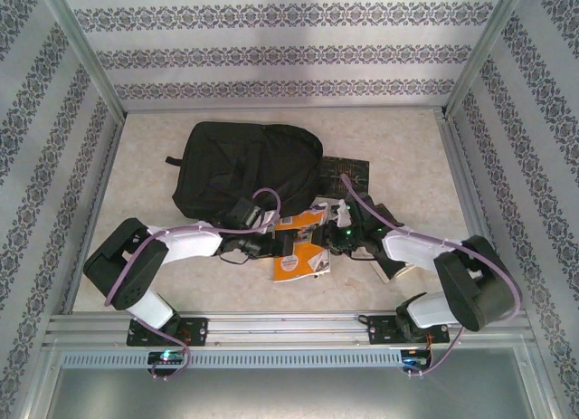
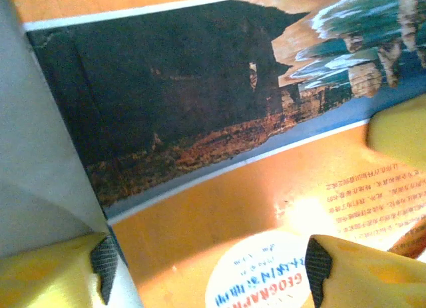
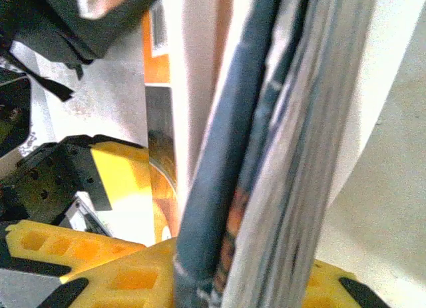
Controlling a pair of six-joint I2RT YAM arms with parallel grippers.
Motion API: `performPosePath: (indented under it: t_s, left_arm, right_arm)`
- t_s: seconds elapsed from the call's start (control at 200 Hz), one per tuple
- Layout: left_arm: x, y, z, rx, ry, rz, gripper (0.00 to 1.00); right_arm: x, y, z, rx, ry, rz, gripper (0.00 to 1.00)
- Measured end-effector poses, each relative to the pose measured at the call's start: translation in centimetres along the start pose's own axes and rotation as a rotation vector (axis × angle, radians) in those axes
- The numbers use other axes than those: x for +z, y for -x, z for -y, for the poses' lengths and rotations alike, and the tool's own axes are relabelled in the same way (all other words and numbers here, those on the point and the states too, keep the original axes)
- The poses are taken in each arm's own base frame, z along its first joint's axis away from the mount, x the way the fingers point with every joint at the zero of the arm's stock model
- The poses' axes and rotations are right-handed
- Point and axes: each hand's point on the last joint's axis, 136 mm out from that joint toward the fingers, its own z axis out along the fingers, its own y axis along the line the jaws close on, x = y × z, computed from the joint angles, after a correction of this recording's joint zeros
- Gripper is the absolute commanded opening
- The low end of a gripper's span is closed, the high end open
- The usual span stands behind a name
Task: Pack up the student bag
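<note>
Books with thin orange paper covers lay in a loose book stack just in front of the large black soft fabric backpack, on the side nearest the arms. The backpack itself lay flat on the pale marbled table top, towards the far wall, with a strap trailing off its left side. A flat dark book with a fine printed pattern lay against the backpack's right edge.

Both arms reached in below the backpack and met at the book stack. The left gripper hung over the top orange cover, and from its wrist camera the left gripper had its yellow fingers spread wide, gripping nothing. The right gripper came at the stack from the other side; up close the right gripper was clamped on the covers and page edges wedged between its fingers.
</note>
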Motion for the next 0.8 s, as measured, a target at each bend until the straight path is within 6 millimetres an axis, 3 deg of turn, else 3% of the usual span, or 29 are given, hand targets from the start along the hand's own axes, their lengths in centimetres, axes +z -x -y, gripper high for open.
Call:
performPosePath:
  t_s: [0.105,0.32,0.54,0.645,0.799]
  left_arm:
    - [-1.0,0.4,1.1,0.028,-0.022,0.036,0.81]
    - [-5.5,2.9,5.0,0.112,-0.080,0.198,0.85]
    - [-7.7,4.4,6.1,0.124,-0.082,0.279,0.85]
    - [-7.8,4.6,6.2,0.106,-0.088,0.284,0.85]
    - [-8.4,5.7,7.5,0.084,-0.137,0.292,0.88]
  right_arm:
    - [-1.4,0.1,-0.8,-0.017,0.003,0.039,0.20]
    - [-4.4,-0.3,-1.2,-0.011,-0.019,0.107,0.17]
    - [-9.2,-0.2,-0.9,0.010,-0.065,0.243,0.19]
    - [-11.7,0.0,-3.0,-0.039,-0.042,0.312,0.20]
    - [-14.5,0.5,-8.1,-0.155,0.072,0.355,0.22]
